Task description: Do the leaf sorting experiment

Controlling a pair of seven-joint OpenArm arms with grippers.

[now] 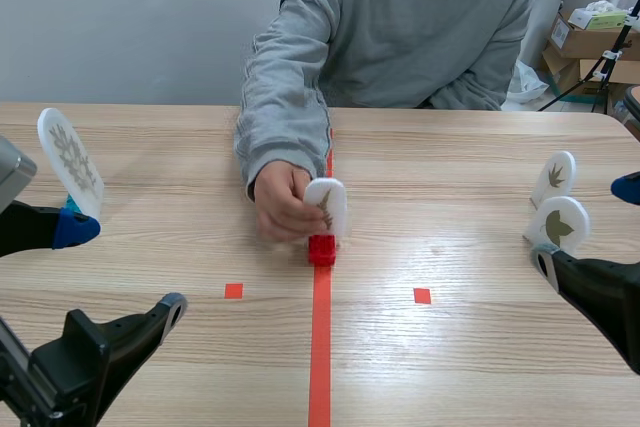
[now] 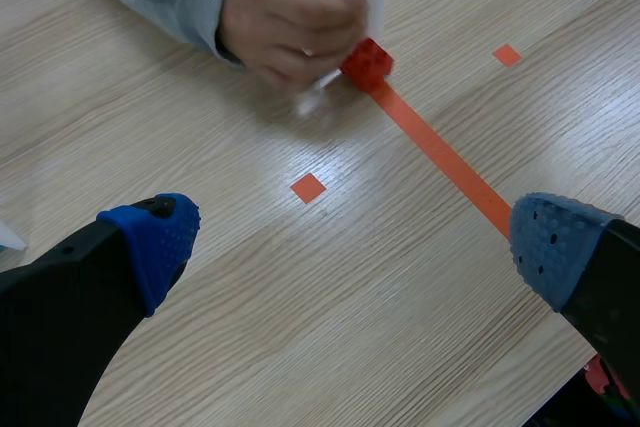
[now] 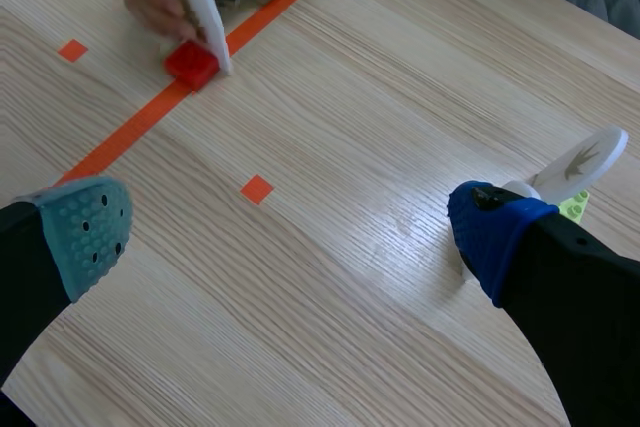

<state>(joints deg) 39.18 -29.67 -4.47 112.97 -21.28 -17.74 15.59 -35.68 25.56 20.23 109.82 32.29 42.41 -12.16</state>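
Table centre: the person's hand (image 1: pixel 283 202) pinches a white leaf card (image 1: pixel 328 205) upright on the red block (image 1: pixel 321 249), right on the tape line. At nine o'clock stands a fern-leaf card (image 1: pixel 70 159). At three, a narrow-leaf card (image 1: pixel 556 177) stands behind a round-leaf card (image 1: pixel 562 225). Cardboard boxes (image 1: pixel 585 42) at two o'clock, print too small to read. Left gripper (image 2: pixel 355 237) and right gripper (image 3: pixel 290 229) are both spread wide, holding nothing.

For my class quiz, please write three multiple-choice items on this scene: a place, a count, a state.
1. Where does the red block stand? A on the tape line; B on a plate; C inside a box.
2. How many leaf cards stand near the right arm? A one; B two; C four.
3. The left gripper is: A open; B shut on a card; C shut on nothing.
Key: 1A, it sits on the line; 2B, two white cards there; 3A, fingers wide apart.
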